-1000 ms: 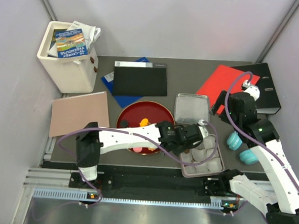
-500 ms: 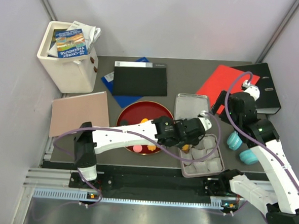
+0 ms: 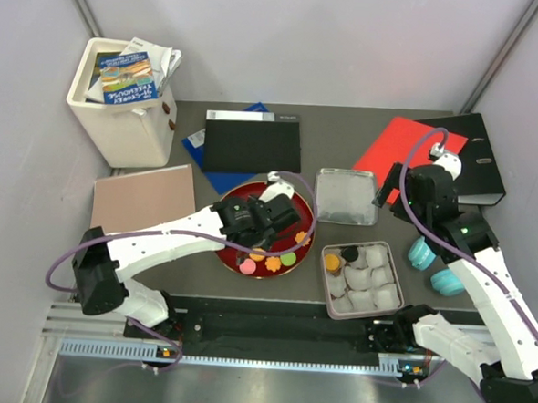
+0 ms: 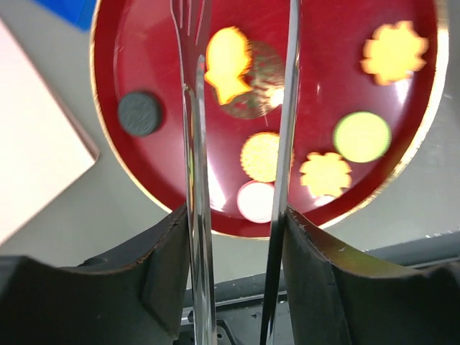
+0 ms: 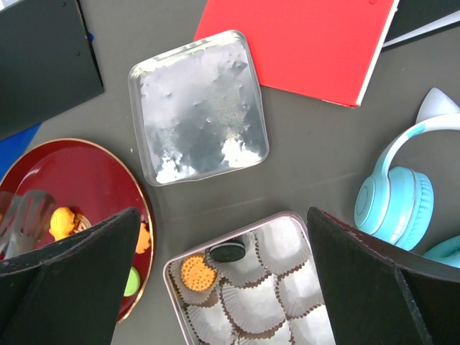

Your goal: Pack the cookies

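Several cookies lie on the red plate (image 4: 144, 165): a black one (image 4: 139, 113), a green one (image 4: 361, 136), a pink one (image 4: 256, 201) and orange ones (image 4: 394, 52). My left gripper (image 3: 257, 223) hovers over the plate, holding metal tongs (image 4: 195, 144) whose arms stand apart with nothing between them. The tin (image 3: 323, 280) with white paper cups holds an orange cookie (image 5: 195, 270) and a black cookie (image 5: 228, 252) at its far left corner. My right gripper (image 5: 223, 215) hangs open beyond the tin, by the lid's right edge, holding nothing.
The tin's lid (image 3: 345, 196) lies beyond the tin. Teal headphones (image 3: 423, 255) sit to its right, a red folder (image 3: 407, 148) and black binder (image 3: 476, 169) behind. A black folder (image 3: 252, 144), tan board (image 3: 144, 203) and white bin (image 3: 124, 110) stand left.
My left arm swung from over the tin back left to the red plate. An orange cookie now lies in the tin, and the tongs' arms have spread apart. The right arm barely moved.
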Motion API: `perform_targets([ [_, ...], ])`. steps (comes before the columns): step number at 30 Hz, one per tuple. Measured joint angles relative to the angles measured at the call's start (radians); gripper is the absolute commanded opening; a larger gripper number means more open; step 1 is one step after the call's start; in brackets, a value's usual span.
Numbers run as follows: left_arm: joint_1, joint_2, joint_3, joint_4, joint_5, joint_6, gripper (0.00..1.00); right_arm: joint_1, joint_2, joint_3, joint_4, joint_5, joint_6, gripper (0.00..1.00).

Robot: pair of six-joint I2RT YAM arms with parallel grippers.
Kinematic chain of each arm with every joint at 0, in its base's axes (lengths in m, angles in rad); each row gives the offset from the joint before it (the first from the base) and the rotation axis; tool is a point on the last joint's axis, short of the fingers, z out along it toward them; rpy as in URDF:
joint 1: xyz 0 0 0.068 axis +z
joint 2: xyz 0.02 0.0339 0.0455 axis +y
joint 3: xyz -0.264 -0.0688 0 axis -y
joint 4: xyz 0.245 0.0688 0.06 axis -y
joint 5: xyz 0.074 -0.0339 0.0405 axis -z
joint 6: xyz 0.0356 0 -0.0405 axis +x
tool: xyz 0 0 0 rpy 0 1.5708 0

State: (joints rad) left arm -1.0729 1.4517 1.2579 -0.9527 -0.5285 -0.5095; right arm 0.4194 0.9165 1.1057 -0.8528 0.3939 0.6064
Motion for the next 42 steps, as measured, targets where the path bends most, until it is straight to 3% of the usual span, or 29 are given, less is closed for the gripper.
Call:
perform_targets([
  [8, 0.113, -0.039, -0.061, -0.003, -0.01, -0.055, 0.64, 0.005, 0.008, 0.0, 0.0, 0.0, 0.0, 0.99],
  [14, 0.115, 0.001, -0.061, -0.008, -0.01, -0.066, 0.71, 0.006, 0.008, -0.002, 0.0, 0.0, 0.0, 0.99],
  [27, 0.115, 0.019, -0.078, -0.02, 0.004, -0.073, 0.73, 0.011, 0.009, -0.014, 0.008, 0.002, -0.003, 0.99],
  [28, 0.115, 0.019, -0.08, -0.021, 0.003, -0.076, 0.83, 0.013, 0.009, -0.014, 0.008, 0.002, -0.003, 0.99],
  [30, 0.114, 0.019, -0.082, -0.029, -0.003, -0.092, 0.91, 0.014, 0.009, -0.014, 0.008, 0.003, -0.004, 0.99],
  [31, 0.114, 0.019, -0.084, -0.034, -0.007, -0.097, 0.99, 0.015, 0.009, -0.014, 0.008, 0.003, -0.004, 0.99],
  [32, 0.114, 0.019, -0.088, -0.036, -0.013, -0.115, 0.99, 0.016, 0.009, -0.015, 0.009, 0.003, -0.004, 0.99],
  [36, 0.117, -0.018, -0.203, 0.021, -0.007, -0.166, 0.99, 0.017, 0.008, -0.033, 0.023, 0.004, -0.004, 0.99],
  [39, 0.152, -0.093, -0.356, 0.096, 0.074, -0.168, 0.99, 0.017, 0.008, -0.048, 0.023, 0.003, -0.004, 0.99],
  [42, 0.199, -0.114, -0.391, 0.134, 0.145, -0.15, 0.99, 0.018, 0.007, -0.051, 0.023, 0.003, -0.004, 0.99],
])
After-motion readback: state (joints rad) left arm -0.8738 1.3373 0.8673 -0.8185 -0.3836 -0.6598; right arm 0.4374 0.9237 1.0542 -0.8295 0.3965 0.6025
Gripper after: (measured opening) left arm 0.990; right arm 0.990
